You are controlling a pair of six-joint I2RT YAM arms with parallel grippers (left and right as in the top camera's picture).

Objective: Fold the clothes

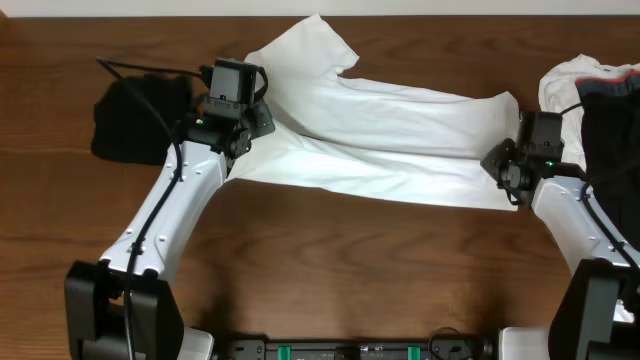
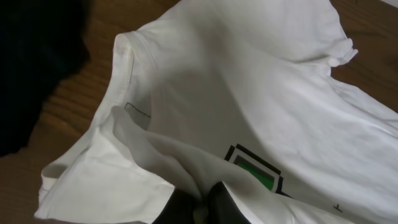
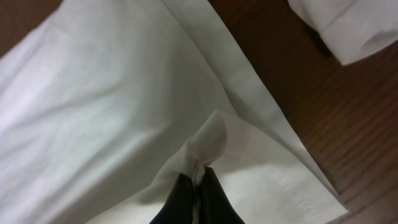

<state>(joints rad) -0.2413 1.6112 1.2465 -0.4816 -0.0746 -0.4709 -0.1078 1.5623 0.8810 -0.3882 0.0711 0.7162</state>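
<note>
So I'm working with two grippers here, and both are clamping down on the same T-shirt. That's the one white shirt lying spread across the middle of the table, one sleeve pointing toward the far edge.

My left gripper is squeezing fully closed on a bunched fold of the shirt at its left end, close to the collar. One green-and-black print is peeking out just beside my fingers.

My right gripper is also pinching all the way shut, on a little tuft of fabric at the shirt's right end near the hem corner. The tuft is poking up between the two fingers.

As for the rest of the clothes, one black garment is sitting on the table to the left of my left arm. Over on the far right I'm seeing one white piece and one dark piece bunched together, but I can't tell if there's more in that heap.
</note>
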